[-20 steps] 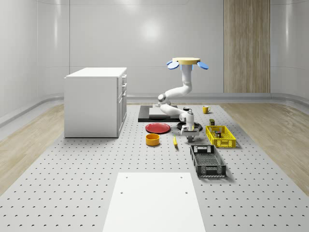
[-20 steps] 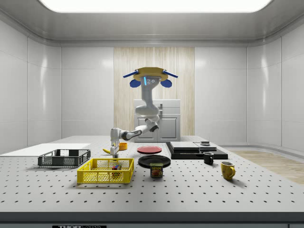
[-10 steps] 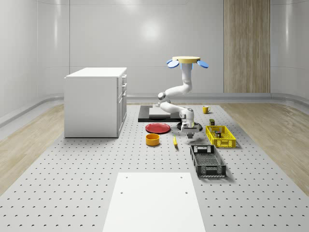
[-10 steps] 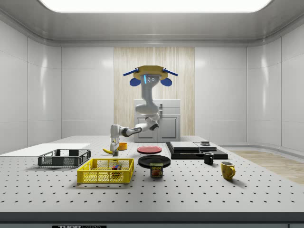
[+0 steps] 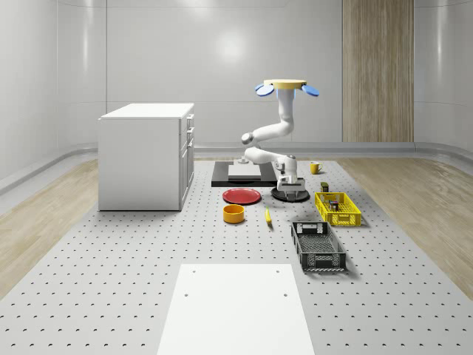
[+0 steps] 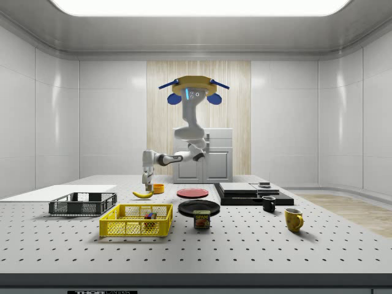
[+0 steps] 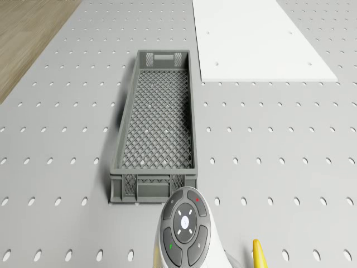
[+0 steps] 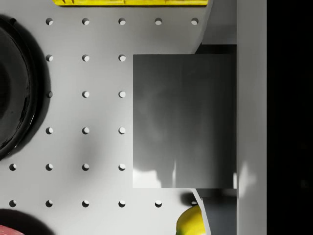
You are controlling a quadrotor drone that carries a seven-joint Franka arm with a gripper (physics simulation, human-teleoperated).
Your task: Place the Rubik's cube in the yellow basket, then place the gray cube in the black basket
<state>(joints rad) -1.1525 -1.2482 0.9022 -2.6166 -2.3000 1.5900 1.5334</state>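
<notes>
We see gray perforated table (image 5: pixel 111 281) in white-walled room. Drone (image 5: pixel 287 86) hovers above it. Gripper (image 5: pixel 295 195) clamps gray cube (image 8: pixel 183 120), lifted off table.

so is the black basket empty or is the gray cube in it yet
Empty. The drone view shows bare mesh across the black basket. The gray cube sits close under the wrist camera, between the tool's fingers, above the table.

I see a gray cube (image 8: pixel 184 120), plain and matte, a yellow basket (image 5: pixel 338 208), a black mesh basket (image 5: pixel 318 245), a red plate (image 5: pixel 242 196) and a pale gray table (image 5: pixel 111 259) dotted with dark holes.
</notes>
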